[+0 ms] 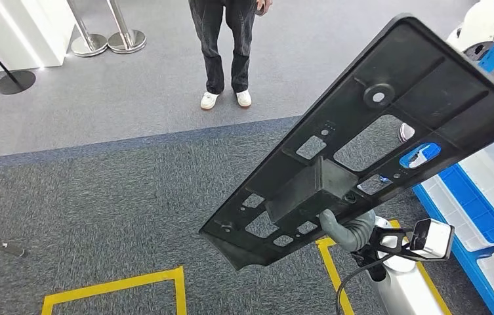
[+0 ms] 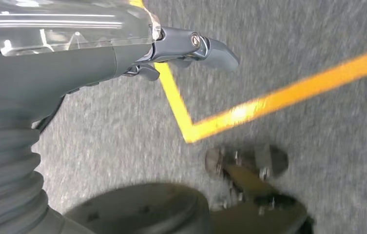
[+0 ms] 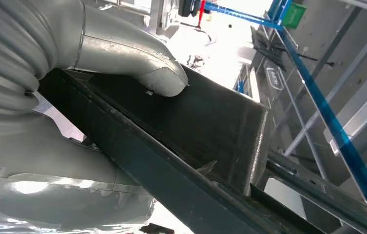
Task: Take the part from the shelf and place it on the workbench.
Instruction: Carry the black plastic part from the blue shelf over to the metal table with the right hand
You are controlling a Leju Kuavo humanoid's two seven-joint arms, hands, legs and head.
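Part held up in my right hand

My right hand [image 1: 344, 226] clamps the black part [image 1: 369, 131] by its box-shaped block and holds it tilted above the grey carpet [image 1: 119, 197]. My left hand [image 2: 191, 48] holds nothing, fingers apart. I read no writing. Blue shelf [image 1: 473, 216] carries white trays [image 1: 493, 177]; their contents I cannot tell.

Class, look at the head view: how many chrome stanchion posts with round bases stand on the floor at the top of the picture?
2. One stanchion post stands at the upper left; the second is right beside it, nearer the person. Others may lie beyond the frame's edge.
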